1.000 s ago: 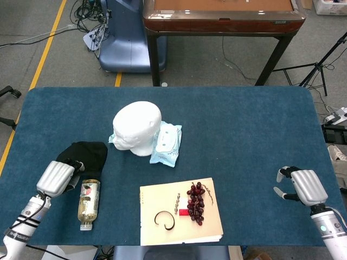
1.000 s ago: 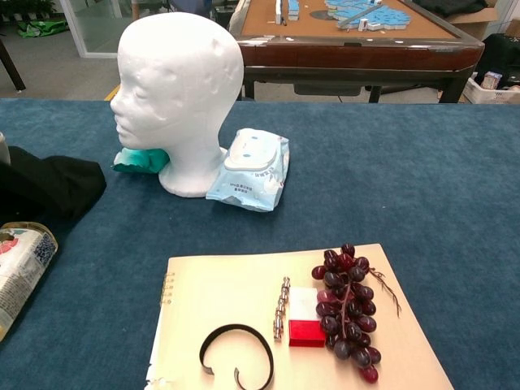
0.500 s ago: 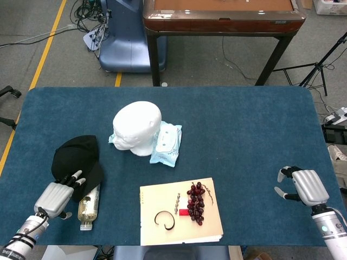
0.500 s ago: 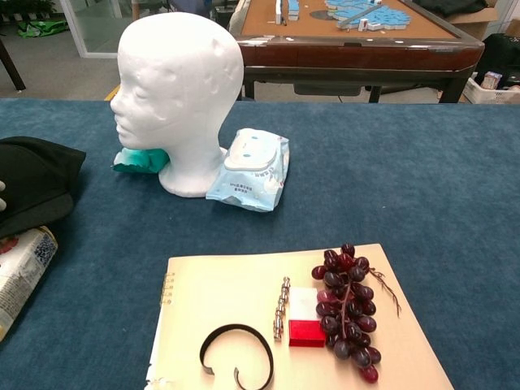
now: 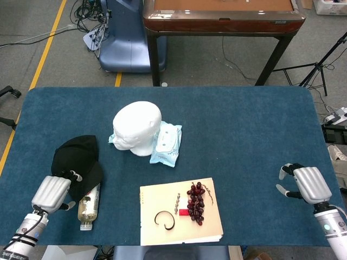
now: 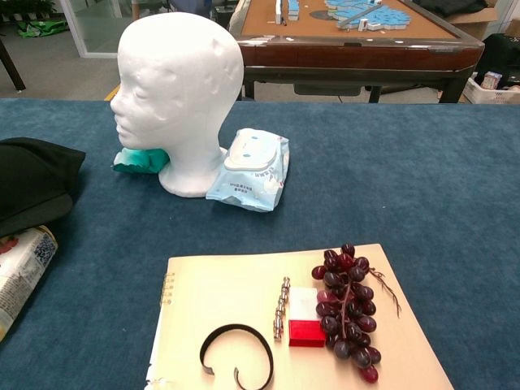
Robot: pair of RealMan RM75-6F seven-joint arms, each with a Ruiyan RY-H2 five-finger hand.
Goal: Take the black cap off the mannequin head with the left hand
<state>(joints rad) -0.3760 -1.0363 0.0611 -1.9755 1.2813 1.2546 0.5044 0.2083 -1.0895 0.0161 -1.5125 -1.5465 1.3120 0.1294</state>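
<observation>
Since half a second ago, the left hand (image 5: 51, 193) has shifted a little to the left at the cap (image 5: 76, 162); its fingers, which were stretched over the cap's near edge, are now curled in and hold nothing, with the fingertips over the cap. One second ago that hand gripped the cap.

Black and slumped, the cap lies flat on the counter to the left of the head (image 5: 137, 127) and nearer the robot. It is off the head, which stands bare and white, facing left. This suggests the task is essentially done: the cap has been set down clear of the head so the hand can let go and retreat.

A bottle (image 5: 89, 204) lies on its side just beside the cap's near edge, its upper end partly under the cap. Under the head's chin sits a teal packet (image 6: 140, 160), and a pack of wipes (image 6: 252, 169) rests against the head's base on its right.

In front of the head and nearer the robot lies a notebook (image 5: 162, 216) with grapes (image 5: 196, 202), a small red block (image 6: 306, 332) and a black band (image 6: 236, 345) on it.

Far to the right of the head, the right hand (image 5: 307, 185) hovers with fingers loosely curled on nothing.
</observation>
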